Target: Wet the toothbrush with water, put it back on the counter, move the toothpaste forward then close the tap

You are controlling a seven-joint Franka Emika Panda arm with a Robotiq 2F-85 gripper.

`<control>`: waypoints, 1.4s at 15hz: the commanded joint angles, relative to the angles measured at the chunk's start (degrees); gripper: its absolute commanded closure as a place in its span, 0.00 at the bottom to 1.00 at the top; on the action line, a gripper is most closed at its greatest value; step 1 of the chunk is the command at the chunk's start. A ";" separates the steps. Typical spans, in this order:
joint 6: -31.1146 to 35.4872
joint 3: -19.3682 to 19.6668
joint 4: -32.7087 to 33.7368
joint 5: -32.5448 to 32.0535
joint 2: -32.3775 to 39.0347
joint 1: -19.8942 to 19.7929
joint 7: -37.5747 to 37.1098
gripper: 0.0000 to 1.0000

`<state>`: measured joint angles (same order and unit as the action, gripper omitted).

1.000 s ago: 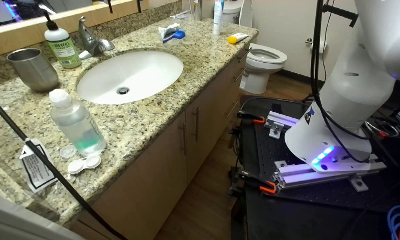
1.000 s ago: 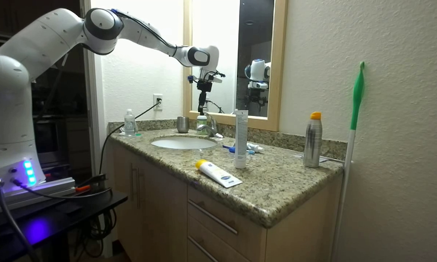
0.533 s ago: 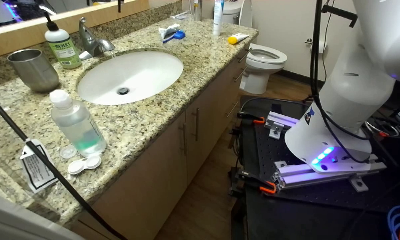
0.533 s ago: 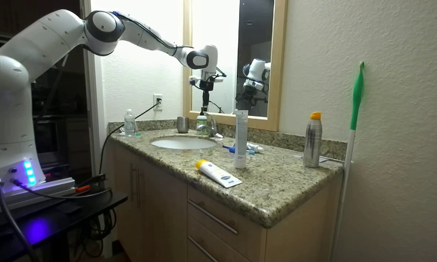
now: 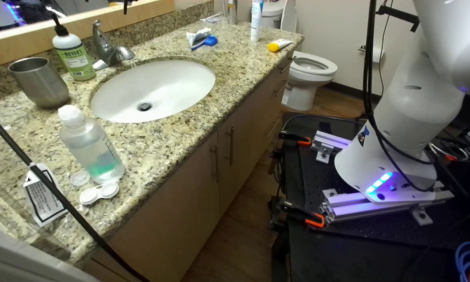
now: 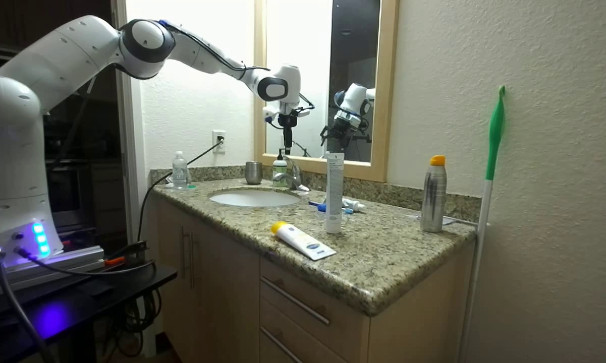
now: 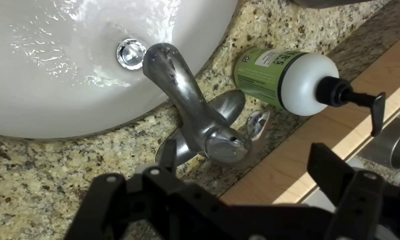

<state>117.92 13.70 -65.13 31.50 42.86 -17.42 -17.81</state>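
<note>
1. Nearest: my gripper point(image 7: 243, 148). Jaws spread wide, nothing pinched. It hangs above the tap point(image 7: 186, 90), looks clear of it; contact hard to confirm.
2. Tap: far side of the basin point(image 5: 188, 84), spout point(image 7: 168, 66) reaching near. Handling, my guess: bolted down, rigid, chrome slick, worse if wet. I'd take the handle point(image 7: 228, 146) only, fingers point(image 7: 169, 155) straddling its rounded top, gentle push; don't squeeze the spout.
3. Next out: soap bottle point(image 7: 263, 78), just left of the tap seen from the arm point(image 6: 194, 50). Probably tips easily. Mirror frame point(image 7: 296, 146) rises close behind, so little room far or left; wide fingers could clip either.
4. Lower: water point(image 7: 45, 55) ripples in the basin, so I read the tap as on; closing it is likely the step in hand. Room to move is near, over the basin, and right along the counter point(image 5: 172, 145).
5. Farthest: right of the basin, a blue piece, likely the toothbrush point(image 5: 207, 41), beside a crumpled whitish tube, likely the toothpaste point(image 6: 353, 203). Both on the counter; labels too small to read. Both light, I'd guess; leave alone.
</note>
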 commanded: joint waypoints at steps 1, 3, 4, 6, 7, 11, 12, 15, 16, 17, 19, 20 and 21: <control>2.34 -0.96 2.01 1.63 2.95 -0.47 0.05 0.00; 4.18 -1.03 2.57 1.84 4.12 -0.39 0.01 0.00; 4.32 -1.03 3.00 1.76 4.69 -0.44 -0.44 0.00; 3.87 -0.60 1.00 0.61 3.43 0.07 -0.23 0.00; 3.95 -0.60 1.39 0.62 3.83 0.06 -0.26 0.00; 2.26 0.04 2.89 -0.25 5.30 0.04 -2.17 0.00; 1.38 0.26 2.98 -0.47 5.54 -0.39 -2.59 0.00; 0.70 0.86 3.40 -0.70 6.49 -0.66 -3.70 0.00; 0.40 0.97 3.74 -0.67 6.76 -0.78 -4.00 0.00; 0.01 0.83 4.10 -0.59 6.96 -0.75 -4.41 0.00; -2.87 -3.95 5.19 -2.87 6.80 -3.58 -4.96 0.00; -4.26 -5.40 5.71 -2.58 6.83 -4.73 -4.16 0.00; -3.79 -4.11 5.71 -0.19 6.92 -3.82 -2.42 0.00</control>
<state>118.24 11.50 -61.65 29.84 48.58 -19.88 -22.21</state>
